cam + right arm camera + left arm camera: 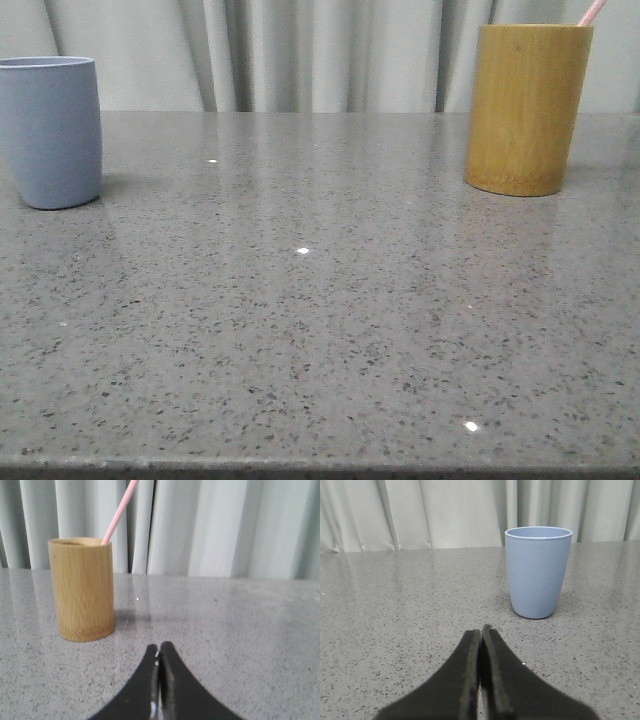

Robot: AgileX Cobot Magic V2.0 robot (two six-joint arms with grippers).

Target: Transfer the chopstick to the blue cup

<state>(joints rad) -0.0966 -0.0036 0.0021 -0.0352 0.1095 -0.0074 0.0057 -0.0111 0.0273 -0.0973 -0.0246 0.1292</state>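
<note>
The blue cup [48, 130] stands upright at the far left of the table; in the left wrist view the blue cup [538, 571] is ahead of my left gripper [481, 629], which is shut on nothing and well short of it. A pale pink chopstick [119, 512] leans out of the bamboo cylinder [83, 588]; its tip [592, 11] shows at the top right of the front view. My right gripper [159, 646] is shut and empty, apart from the bamboo holder. Neither gripper shows in the front view.
The bamboo cylinder [525, 108] stands at the back right of the grey speckled table [300, 300]. Pale curtains [300, 50] hang behind the table's far edge.
</note>
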